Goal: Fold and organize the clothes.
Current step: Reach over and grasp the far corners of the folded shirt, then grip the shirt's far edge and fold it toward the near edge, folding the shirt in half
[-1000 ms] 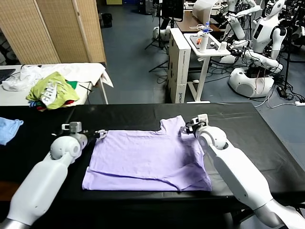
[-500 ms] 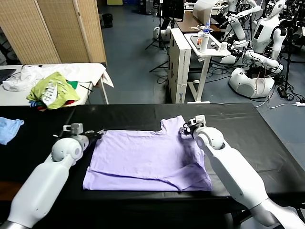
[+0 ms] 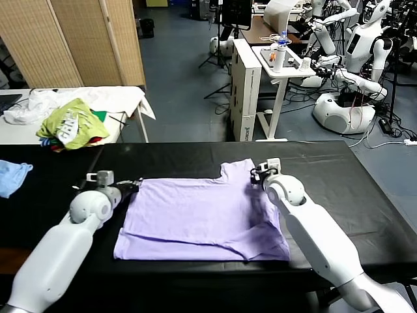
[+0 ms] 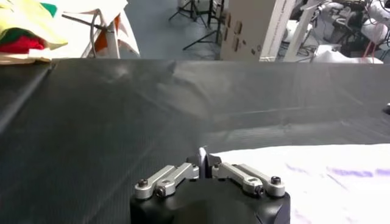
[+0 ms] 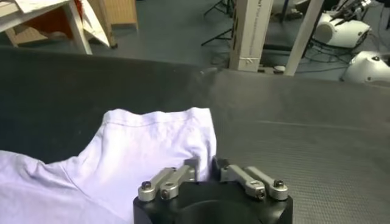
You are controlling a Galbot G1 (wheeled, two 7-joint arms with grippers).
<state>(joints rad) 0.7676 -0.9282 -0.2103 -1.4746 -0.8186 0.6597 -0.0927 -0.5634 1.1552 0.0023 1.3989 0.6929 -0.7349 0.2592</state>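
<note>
The T-shirt (image 3: 202,218) is lying flat on the tabletop (image 3: 58,189). Left gripper (image 3: 135,185) and right gripper (image 3: 254,173) are pinching its far corners, fingers clamped together on cloth, likely readying a fold.

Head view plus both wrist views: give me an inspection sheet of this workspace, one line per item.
Surface: black table, covered in dark cloth.
Job's things: lavender T-shirt lying flat, plain side up.
Clutter: light-blue cloth at the table's left edge.
Grippers: left gripper shut at the shirt's far-left corner; right gripper shut on the sleeve edge at the far-right corner.
Cables: loose cables on the floor beyond the table.
Surroundings: side table with yellow-green garment, bamboo screen, other white robots, small white table with a bottle.
</note>
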